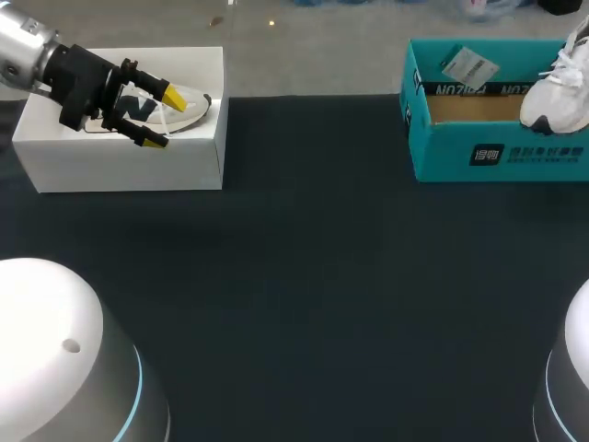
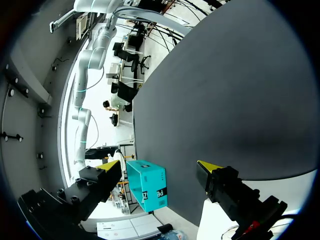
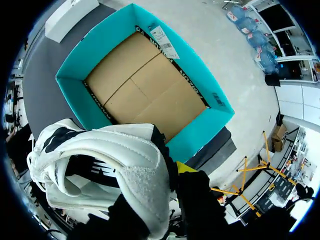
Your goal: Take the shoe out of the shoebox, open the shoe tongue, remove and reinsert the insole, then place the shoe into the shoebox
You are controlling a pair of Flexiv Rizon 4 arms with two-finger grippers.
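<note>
Hanging from the right gripper [image 3: 171, 179], the white shoe [image 3: 105, 165] is seen over the right-hand end of the teal shoebox [image 3: 97, 49]. Only one yellow fingertip [image 3: 185, 167] is visible there, set against the outside of the shoe's collar; the other is hidden by the shoe. The shoe is taken to be clamped between the two, since it is carried off the box floor. The brown cardboard floor of the box is seen past the shoe.

In the head view the white shoe [image 1: 557, 83] is cut by the frame's right edge and overlaps the front wall of the teal shoebox [image 1: 442, 152]. Contact with the rim cannot be judged. A white label [image 1: 467, 66] is noted on the box's far wall. The box stands at the far right of the dark table [image 1: 313, 276].

The left gripper [image 1: 164, 118] is placed over a white box [image 1: 184, 170] at the far left of the table. Its fingers are spread apart with nothing gripped. A second shoe [image 1: 189, 110], pale with a dark side marking, lies in that box under the yellow tips; touch cannot be told.

From the left wrist, the left gripper [image 2: 160, 167] is shown with both tips wide apart. The teal shoebox [image 2: 150, 182] is seen far off between them, across the dark table [image 2: 225, 90].
</note>
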